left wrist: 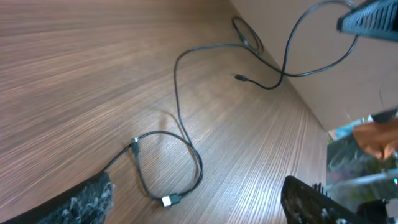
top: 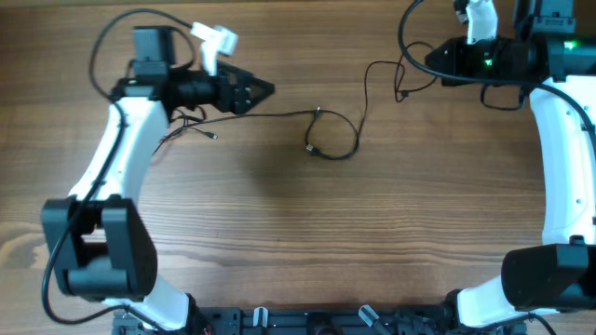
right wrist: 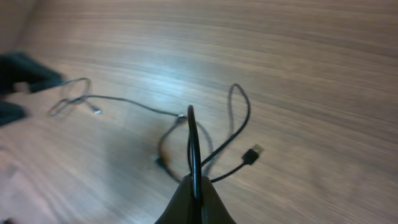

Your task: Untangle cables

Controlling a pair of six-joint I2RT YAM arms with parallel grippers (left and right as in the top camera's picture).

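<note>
The cables are thin black wires on the wooden table. One cable (top: 279, 115) runs from under my left arm to a small loop (top: 335, 141) at mid-table. Another strand (top: 365, 84) climbs from that loop toward my right gripper (top: 430, 60). My left gripper (top: 261, 91) stands open just left of the loop, with nothing between its fingers. In the left wrist view the loop (left wrist: 194, 158) and its silver-tipped plug (left wrist: 169, 200) lie between the spread fingers (left wrist: 84, 200). My right gripper (right wrist: 196, 198) is shut on a cable (right wrist: 191, 134) that rises from the pads; its plug (right wrist: 252, 154) hangs nearby.
Thicker black cords (top: 112, 37) belong to the arms themselves. A loose tangle of wire ends (top: 191, 130) lies under my left arm. The table's far edge and a pale wall (left wrist: 348, 93) show in the left wrist view. Both arm bases stand at the near edge.
</note>
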